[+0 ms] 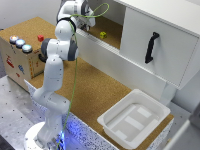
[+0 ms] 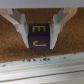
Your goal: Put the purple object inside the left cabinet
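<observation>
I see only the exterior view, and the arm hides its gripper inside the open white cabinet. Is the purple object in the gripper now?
Observer: Yes. The wrist view shows a small purple cube between the fingers of the gripper, which touch both its sides.
Operator: Is it lifted, or down?
Observer: Lifted, it seems. Its lower edge looks to hang above the cork-brown cabinet floor.
Operator: Has it any mark?
Observer: Yellow letters on the face towards the camera.

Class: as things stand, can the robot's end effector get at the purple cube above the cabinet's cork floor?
Probably yes: the end effector already holds the purple lettered cube above the cork-brown cabinet floor, nothing between them.
</observation>
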`<state>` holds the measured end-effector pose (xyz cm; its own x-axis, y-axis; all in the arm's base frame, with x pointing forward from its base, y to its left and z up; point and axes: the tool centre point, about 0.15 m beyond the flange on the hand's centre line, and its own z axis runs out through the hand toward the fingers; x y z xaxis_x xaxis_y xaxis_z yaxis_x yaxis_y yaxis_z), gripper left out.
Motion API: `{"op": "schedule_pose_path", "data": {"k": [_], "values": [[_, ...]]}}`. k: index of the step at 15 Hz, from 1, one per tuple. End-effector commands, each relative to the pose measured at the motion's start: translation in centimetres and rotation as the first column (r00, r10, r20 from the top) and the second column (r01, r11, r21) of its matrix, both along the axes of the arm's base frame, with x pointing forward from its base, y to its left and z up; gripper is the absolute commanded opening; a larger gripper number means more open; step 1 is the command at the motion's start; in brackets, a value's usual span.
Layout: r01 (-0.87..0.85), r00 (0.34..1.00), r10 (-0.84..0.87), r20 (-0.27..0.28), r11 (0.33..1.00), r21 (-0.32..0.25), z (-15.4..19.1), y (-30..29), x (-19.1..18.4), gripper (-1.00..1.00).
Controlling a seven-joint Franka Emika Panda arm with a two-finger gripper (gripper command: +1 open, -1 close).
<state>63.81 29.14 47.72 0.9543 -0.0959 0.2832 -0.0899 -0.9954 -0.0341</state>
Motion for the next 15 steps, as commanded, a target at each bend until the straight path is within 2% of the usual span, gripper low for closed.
{"op": "schedule_pose_path", "data": {"k": [1, 5, 6, 9, 13, 15], "values": [[-0.04, 0.976, 0.014, -0.219, 0.993, -0.112, 0.7, -0.6, 5.8, -1.0], [-0.05, 0.97, 0.018, -0.242, 0.99, -0.128, -0.2, -1.6, 6.9, -1.0], [-0.045, 0.969, 0.013, -0.245, 0.991, -0.123, -0.2, -1.9, 7.0, 1.0], [-0.052, 0.974, 0.028, -0.225, 0.994, -0.101, 0.1, -2.1, 6.1, 1.0], [-0.063, 0.986, 0.048, -0.161, 0.994, -0.089, 2.0, -2.4, 2.8, 1.0], [-0.08, 0.986, 0.068, -0.15, 0.994, -0.074, 2.7, -2.8, 0.9, 1.0]]}}
